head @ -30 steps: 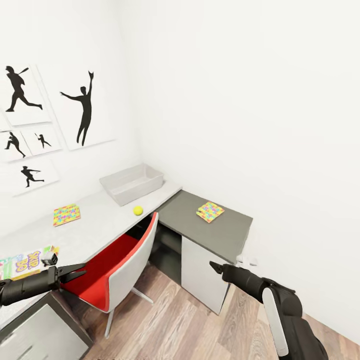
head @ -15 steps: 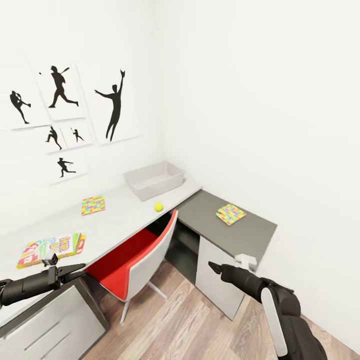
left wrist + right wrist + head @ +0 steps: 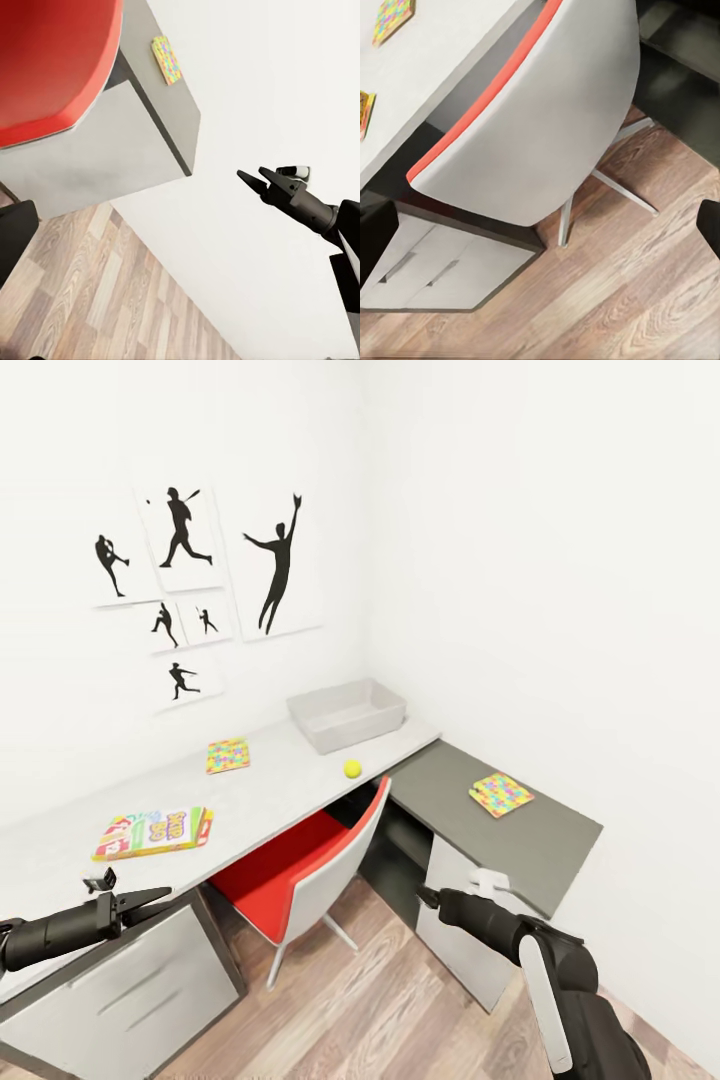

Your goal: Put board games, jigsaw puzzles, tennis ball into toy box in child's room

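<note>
Lengthwise, the toy box (image 3: 347,714) runs along the back wall at the far end of the table (image 3: 270,785), close to the corner of the child's room, its open top facing up and nothing visible inside. One tennis ball (image 3: 352,768) sits on the tabletop just in front of the box, near the table's front edge. Two jigsaw puzzles show: one jigsaw puzzle (image 3: 228,755) lies flat on the pale table, well apart from the box toward the robot's left, and a second jigsaw puzzle (image 3: 500,794) lies flat on the lower dark-grey desk (image 3: 520,840) that joins the table at the corner; the left wrist view catches it too (image 3: 166,59). One board game (image 3: 154,833) rests flat near the table's front edge, its long axis roughly along the table, nearest the left arm.

A red-and-white chair (image 3: 318,855) is tucked under the table between the drawers (image 3: 140,985) and the dark desk, standing between the robot and the ball. Six black baseball-player silhouette pictures (image 3: 280,565) hang on the wall above the table. The floor (image 3: 380,1010) is wood plank.

The left gripper (image 3: 150,901) hangs over the drawer end of the table with its fingers parted and nothing between them. The right gripper (image 3: 428,899) hovers in front of the dark desk; in the left wrist view (image 3: 253,178) its two fingertips stand apart, holding nothing.
</note>
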Controlling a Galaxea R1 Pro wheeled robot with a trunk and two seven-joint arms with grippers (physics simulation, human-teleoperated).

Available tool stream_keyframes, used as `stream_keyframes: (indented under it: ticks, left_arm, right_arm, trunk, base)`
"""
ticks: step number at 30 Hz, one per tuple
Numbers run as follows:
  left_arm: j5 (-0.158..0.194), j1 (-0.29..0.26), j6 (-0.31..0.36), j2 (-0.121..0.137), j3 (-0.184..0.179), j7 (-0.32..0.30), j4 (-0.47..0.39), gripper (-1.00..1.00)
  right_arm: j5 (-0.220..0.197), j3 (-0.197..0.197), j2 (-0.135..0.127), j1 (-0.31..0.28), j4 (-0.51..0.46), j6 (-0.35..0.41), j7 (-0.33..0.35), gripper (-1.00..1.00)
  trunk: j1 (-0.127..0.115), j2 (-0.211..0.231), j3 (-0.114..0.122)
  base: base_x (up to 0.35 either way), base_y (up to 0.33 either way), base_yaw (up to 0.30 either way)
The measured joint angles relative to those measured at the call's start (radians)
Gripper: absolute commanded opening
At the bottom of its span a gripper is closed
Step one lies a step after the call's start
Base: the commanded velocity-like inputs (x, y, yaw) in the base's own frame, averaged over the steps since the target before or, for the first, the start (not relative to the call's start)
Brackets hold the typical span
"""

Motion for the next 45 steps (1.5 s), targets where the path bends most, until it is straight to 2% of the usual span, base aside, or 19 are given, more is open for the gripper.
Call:
stream_keyframes:
  ticks: [16, 38, 45]
  left_arm:
    - [-0.001, 0.0, 0.0, 0.0, 0.0, 0.0, 0.001, 1.0]
    - [-0.002, 0.0, -0.001, -0.001, 0.0, 0.0, 0.001, 1.0]
    - [-0.001, 0.0, 0.0, 0.0, 0.0, 0.0, 0.0, 1.0]
  right_arm:
    - [-0.001, 0.002, -0.001, 0.0, 0.0, 0.0, 0.0, 1.0]
    - [-0.003, 0.002, -0.002, 0.0, -0.001, -0.001, 0.002, 1.0]
    - [-0.003, 0.002, -0.001, 0.0, -0.001, -0.001, 0.001, 1.0]
  trunk:
    - [0.0, 0.0, -0.016]
    - [0.0, 0.0, -0.018]
    - [0.0, 0.0, -0.018]
  base:
    - [0.0, 0.0, 0.221]
    - [0.0, 0.0, 0.019]
    - [0.09, -0.05, 0.16]
